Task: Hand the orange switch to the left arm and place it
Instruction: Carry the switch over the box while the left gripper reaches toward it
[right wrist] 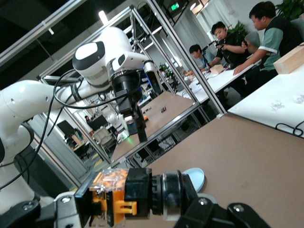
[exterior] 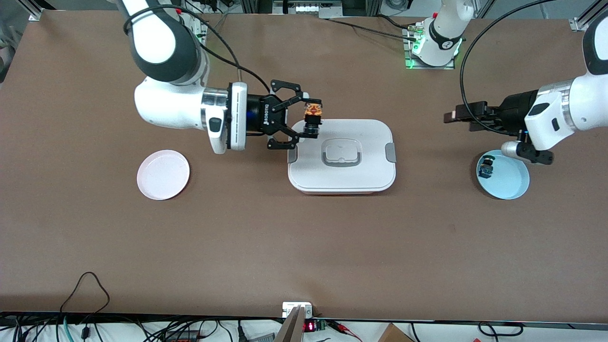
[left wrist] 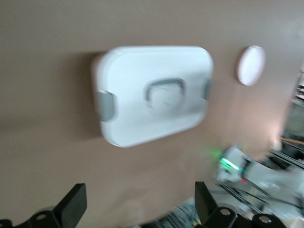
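Note:
The orange switch (exterior: 313, 114), a small black cylinder with an orange body, is held in the air by my right gripper (exterior: 308, 119), which is shut on it over the box's edge at the right arm's end. In the right wrist view the orange switch (right wrist: 124, 196) lies crosswise in my right gripper (right wrist: 133, 203). The box (exterior: 342, 168) is white with grey latches and a recessed handle. My left gripper (exterior: 450, 116) hangs open and empty over bare table between the box and a blue plate. Its fingers (left wrist: 71, 207) stand wide apart, with the box (left wrist: 142, 61) ahead.
A pale blue plate (exterior: 508, 178) at the left arm's end holds a blue-green and black switch (exterior: 486, 167). A pink plate (exterior: 163, 174) lies at the right arm's end, also seen as the pink plate (left wrist: 250, 65). Cables run along the table's near edge.

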Controlling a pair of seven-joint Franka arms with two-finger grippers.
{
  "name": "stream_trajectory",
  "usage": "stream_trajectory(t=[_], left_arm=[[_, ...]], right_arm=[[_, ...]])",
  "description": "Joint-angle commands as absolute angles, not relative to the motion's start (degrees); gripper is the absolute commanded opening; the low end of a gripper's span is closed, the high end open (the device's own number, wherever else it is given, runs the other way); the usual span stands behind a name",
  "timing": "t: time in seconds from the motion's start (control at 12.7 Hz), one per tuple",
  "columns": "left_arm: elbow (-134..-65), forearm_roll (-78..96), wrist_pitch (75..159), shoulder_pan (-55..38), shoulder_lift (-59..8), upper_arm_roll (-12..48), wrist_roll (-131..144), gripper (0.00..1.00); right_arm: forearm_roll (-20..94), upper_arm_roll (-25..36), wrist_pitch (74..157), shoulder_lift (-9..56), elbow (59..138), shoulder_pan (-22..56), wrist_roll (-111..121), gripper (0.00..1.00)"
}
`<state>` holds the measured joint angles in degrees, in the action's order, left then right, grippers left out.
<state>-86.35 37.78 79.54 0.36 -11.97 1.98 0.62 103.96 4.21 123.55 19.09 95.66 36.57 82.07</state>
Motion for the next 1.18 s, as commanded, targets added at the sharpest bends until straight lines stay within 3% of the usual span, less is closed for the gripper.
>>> stream_trajectory(t=[0.0, 0.16, 0.39, 0.79, 1.1], left_arm=[[-85.1, 48.8, 76.6, 2.0, -14.6, 2.0, 0.1, 1.0], [-88.9, 60.8, 77.2, 2.4, -16.0, 1.9, 0.5, 1.0], [-98.9, 68.6, 86.1, 1.1, -14.1, 2.9, 1.2, 1.0], [-102.6, 78.7, 108.0, 0.3, -14.1, 14.9, 1.0, 1.0], [-102.7, 86.2, 112.8, 0.2, -14.4, 21.0, 0.2, 1.0]], right_arm=[[112.0, 4.8, 125.1, 22.9, 92.4, 39.3, 91.4, 0.0], [112.6, 4.9, 126.4, 23.2, 92.4, 40.1, 100.1, 0.0], [110.8, 5.4, 126.4, 24.1, 92.3, 39.6, 104.3, 0.0], [109.4, 5.0, 131.2, 24.3, 90.9, 41.3, 104.2, 0.0], [110.0, 4.9, 132.1, 24.4, 90.8, 41.5, 103.8, 0.0]])
